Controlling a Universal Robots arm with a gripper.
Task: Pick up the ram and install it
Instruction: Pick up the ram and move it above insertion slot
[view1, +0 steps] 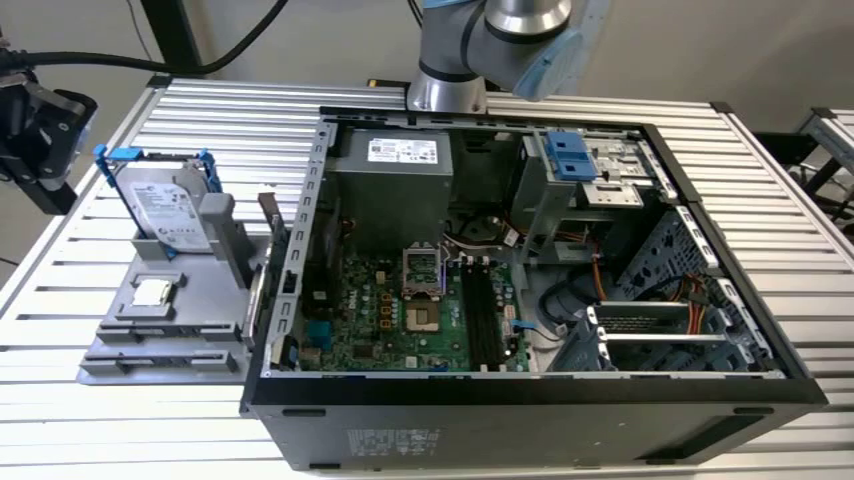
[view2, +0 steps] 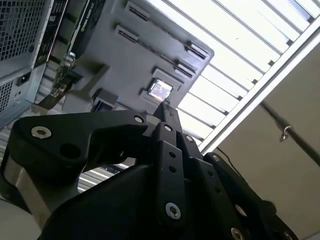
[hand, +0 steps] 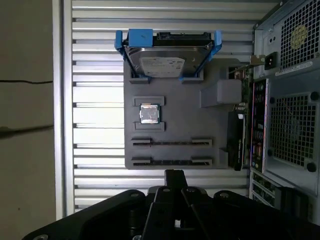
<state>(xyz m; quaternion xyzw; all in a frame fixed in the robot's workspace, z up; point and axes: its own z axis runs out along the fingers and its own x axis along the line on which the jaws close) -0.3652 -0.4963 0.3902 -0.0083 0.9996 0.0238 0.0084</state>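
Pincer (hand: 173, 175) closed on nothing, near grey plastic parts tray (hand: 175, 120). Long thin dark ram sticks sit in low holders on tray beside open PC case (hand: 295, 130). Not picked up yet; black mobo slots (view1: 481, 310) look empty.

I see the slatted metal table (view1: 787, 200) carrying a grey parts holder (view1: 160, 355) just beside the open computer case (view1: 534, 425).

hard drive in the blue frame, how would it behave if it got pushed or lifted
The hard drive looks like a rigid metal block, probably heavy for its size. It stands on edge, leaning in the grey tray, so a sideways push might tip it. Its bare metal face may be slippery.
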